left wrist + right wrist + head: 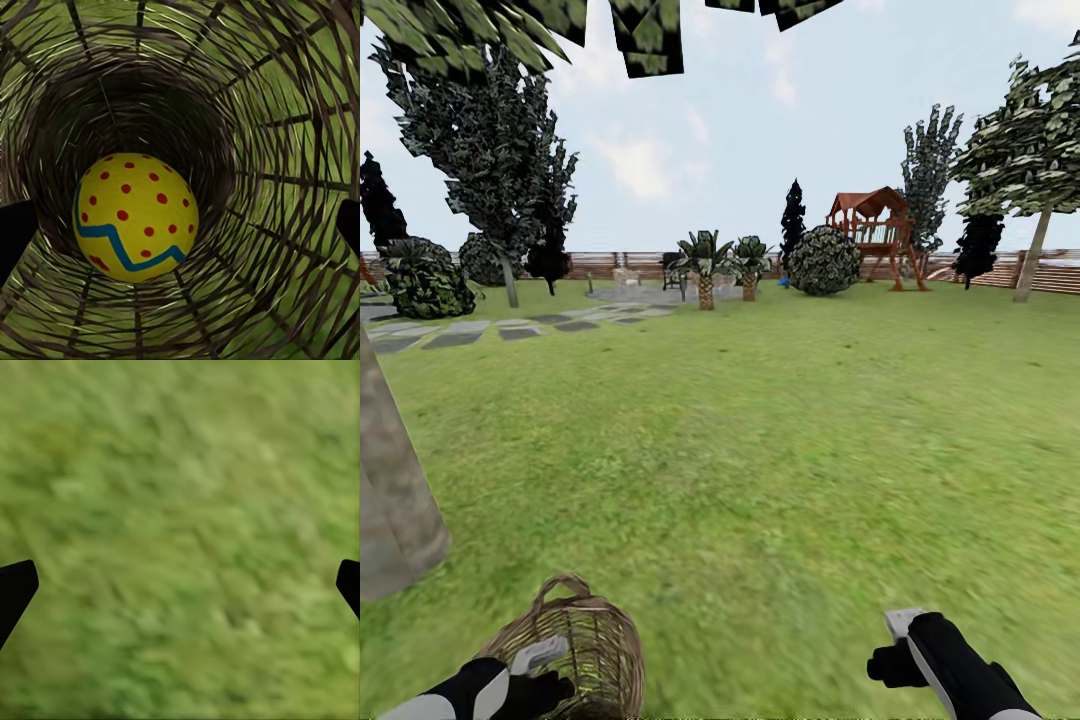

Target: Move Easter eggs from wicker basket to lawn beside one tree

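1 round dotted easter egg seems alone in the open-weave wicker basket; both grippers' jaws spread.

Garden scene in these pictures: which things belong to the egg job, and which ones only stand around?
Belong to the job:
- wicker basket
- Easter egg inside it
- tree trunk beside the basket
- lawn
- left gripper, open, looking into the basket

Only standing around:
- wooden play tower
- small palms
- stepping stones
- round bush
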Motion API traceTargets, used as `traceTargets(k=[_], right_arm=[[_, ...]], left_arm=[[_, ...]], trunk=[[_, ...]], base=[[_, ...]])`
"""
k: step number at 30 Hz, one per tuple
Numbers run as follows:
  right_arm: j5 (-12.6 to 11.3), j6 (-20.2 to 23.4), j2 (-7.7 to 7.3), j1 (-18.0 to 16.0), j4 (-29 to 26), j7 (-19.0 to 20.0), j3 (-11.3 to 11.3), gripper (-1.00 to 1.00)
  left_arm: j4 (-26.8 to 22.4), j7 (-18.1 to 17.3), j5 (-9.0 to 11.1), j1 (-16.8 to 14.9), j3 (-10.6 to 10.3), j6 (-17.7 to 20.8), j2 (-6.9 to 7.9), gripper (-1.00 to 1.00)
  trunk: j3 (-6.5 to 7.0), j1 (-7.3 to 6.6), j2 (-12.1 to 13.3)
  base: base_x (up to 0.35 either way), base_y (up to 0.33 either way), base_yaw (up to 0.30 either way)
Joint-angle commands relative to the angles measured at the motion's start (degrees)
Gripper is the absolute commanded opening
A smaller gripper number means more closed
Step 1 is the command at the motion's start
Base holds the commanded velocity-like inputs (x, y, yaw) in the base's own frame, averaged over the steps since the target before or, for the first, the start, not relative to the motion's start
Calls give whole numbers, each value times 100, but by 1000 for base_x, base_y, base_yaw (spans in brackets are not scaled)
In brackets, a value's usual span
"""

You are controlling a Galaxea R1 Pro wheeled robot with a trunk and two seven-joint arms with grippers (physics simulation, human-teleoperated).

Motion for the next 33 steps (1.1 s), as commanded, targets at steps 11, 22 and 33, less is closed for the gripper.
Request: traceTargets(k=[11,22,33], right_arm=[[56,24,-5,-2,-9,39,26,100],[56,16,-11,-2,-9,39,17,100],[41,479,-317,-3,-1506,120,-30,100]], left_arm=[[-1720,-651,-88,-1,9,1064,-17,100],[-2238,-816,-120,-1,-23,1484,-4,100],[-2140,-808,-132,-1,-15,1502,-34,100]], trunk=[[-204,241,-445],[-402,483,-887],[-612,666,-1211]], base=[[0,0,0],[0,0,0],[0,0,0]])
